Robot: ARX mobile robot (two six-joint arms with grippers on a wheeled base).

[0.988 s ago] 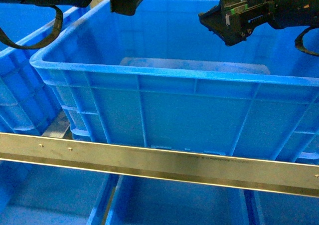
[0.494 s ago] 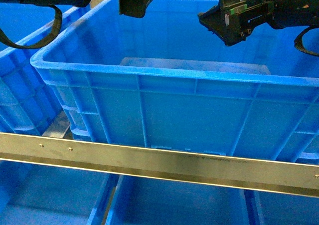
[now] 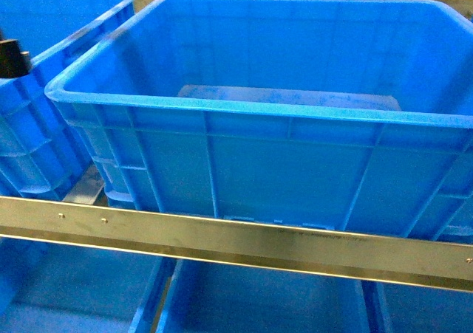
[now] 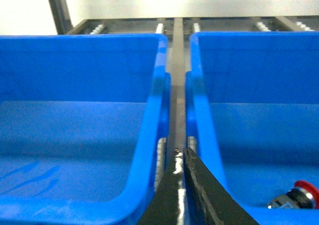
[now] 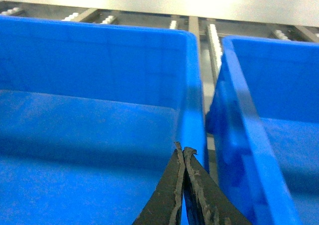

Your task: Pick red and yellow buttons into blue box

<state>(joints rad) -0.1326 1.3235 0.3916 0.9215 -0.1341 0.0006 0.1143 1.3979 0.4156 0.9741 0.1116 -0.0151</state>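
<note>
Lying right of left tool (image 4: 180, 157): red button (image 4: 305, 189).

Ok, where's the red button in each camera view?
Head: not visible; the near wall of the blue box hides most of its floor.
Left wrist: the red button sits in the bottom right corner, inside the right-hand box.
Right wrist: not in it.
Shared landmark: the blue box, in the centre in head, probably on the right in left wrist and on the left in right wrist.

The large deep blue plastic crate (image 3: 259, 137) stood open-topped; a metal rail (image 3: 236, 238) ran below its front wall.
</note>
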